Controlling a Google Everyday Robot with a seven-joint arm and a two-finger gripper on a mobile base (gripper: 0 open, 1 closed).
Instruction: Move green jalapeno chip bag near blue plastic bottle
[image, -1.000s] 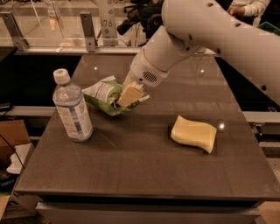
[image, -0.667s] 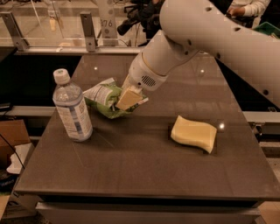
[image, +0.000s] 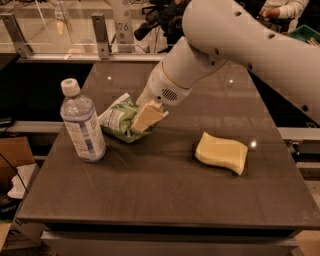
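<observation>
— Where is the gripper?

— The two-finger gripper (image: 143, 121), at the end of the bulky white robot arm (image: 235, 35), is down at the small crinkly green jalapeno chip bag (image: 116, 119) with its white printed panel. That is left of the middle of the dark brown table (image: 160, 195). Its tan fingers (image: 148, 115) are opening at the bag's right side.

— And the bag itself?

— It sits low at the tabletop, just beside the clear blue plastic bottle (image: 83, 127) with the pale blue-and-white label, on the bottle's right in the view. I cannot tell whether the two touch.

— What about the containers?

— The bottle stands upright with its white screw cap (image: 70, 87) on. Its contents look colourless through the wall, and I cannot tell the level. What is inside the bag is hidden.

— Anything else?

— A pale yellow sponge block (image: 221, 152) lies well apart on the right of the table.
</observation>
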